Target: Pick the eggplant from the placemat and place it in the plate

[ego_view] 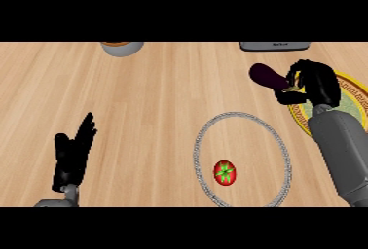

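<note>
A dark purple eggplant is held in my right hand, whose fingers curl round its stem end; it sticks out to the left above the wooden counter. The yellow and green placemat lies at the right edge, partly under my right hand and forearm. The plate, a see-through disc with a grey rim, sits at centre right, below and left of the eggplant. A red tomato lies on its lower part. My left hand rests open at the lower left, fingers up.
A grey bowl stands at the top edge, left of centre. A dark grey appliance shows at the top right. Bare wooden counter stretches between my left hand and the plate.
</note>
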{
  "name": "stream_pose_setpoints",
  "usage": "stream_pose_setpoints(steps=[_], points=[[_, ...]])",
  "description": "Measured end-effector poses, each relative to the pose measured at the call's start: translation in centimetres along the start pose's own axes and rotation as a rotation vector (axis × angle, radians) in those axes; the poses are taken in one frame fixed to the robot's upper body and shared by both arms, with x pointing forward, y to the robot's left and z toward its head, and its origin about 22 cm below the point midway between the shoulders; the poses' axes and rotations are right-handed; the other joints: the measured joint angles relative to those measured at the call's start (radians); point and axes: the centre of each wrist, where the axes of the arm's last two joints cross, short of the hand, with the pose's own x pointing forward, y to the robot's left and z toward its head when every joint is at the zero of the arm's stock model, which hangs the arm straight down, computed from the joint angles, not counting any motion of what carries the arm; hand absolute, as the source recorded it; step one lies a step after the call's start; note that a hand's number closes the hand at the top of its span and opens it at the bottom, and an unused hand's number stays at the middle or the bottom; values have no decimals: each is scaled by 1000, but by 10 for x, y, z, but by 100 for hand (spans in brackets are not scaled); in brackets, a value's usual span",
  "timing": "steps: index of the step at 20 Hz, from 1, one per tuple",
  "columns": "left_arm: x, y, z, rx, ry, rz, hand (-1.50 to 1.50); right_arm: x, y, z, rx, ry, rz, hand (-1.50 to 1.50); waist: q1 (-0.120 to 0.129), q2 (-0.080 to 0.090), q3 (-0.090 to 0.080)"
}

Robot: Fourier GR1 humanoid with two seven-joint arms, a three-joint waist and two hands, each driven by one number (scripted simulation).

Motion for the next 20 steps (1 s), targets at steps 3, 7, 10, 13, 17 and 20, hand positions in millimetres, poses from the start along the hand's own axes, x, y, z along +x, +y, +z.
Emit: stream_pose_setpoints(steps=[3,7,10,13,17,20], points=[[5,-4,1,-5,-1,3,0,0,-26,3,-110,55,11,150,2,2,0],[7,-4,3,-20,-11,-9,0,0,-54,12,-185,152,7,150,15,7,1],[10,0,-1,-24,-13,-12,0,-21,-69,19,-219,214,11,150,24,12,2],[7,-5,-7,-26,-19,-13,0,-37,-82,18,-223,263,16,150,31,15,2],[13,-11,-6,-36,-27,-13,0,-68,-84,9,-211,315,27,150,41,18,2],[18,-10,-4,-42,-28,-16,0,-91,-83,4,-198,350,38,150,47,20,3]])
